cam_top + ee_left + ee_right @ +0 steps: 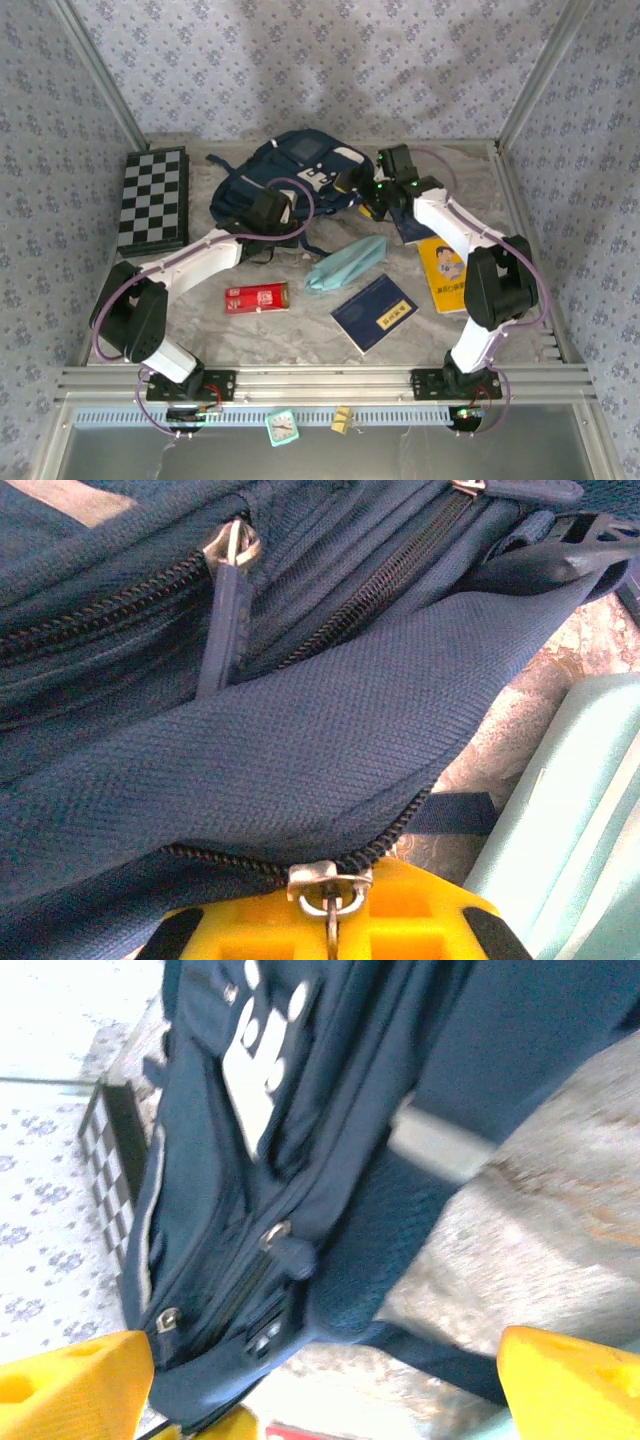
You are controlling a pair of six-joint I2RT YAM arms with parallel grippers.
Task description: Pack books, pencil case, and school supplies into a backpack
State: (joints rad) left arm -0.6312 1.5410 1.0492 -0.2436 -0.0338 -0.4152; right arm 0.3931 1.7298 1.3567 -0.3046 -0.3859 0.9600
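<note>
The navy backpack (290, 175) lies at the back centre of the table. My left gripper (333, 920) is at its near edge, shut on a metal zipper pull (330, 892) of a partly open zip. My right gripper (320, 1390) hovers by the backpack's (300, 1110) right side, open wide, with nothing between its yellow fingers (75, 1380). The teal pencil case (345, 265) lies mid-table and shows beside the backpack (570, 820). A red box (256, 297), a navy book (374, 312) and a yellow book (443, 272) lie in front. Another navy book (410, 228) is partly hidden under my right arm.
A black-and-white chequered board (152, 200) lies at the back left, close to the backpack. A small clock (282, 427) and a small yellowish block (342, 419) sit on the near ledge between the arm bases. Metal frame posts border the table.
</note>
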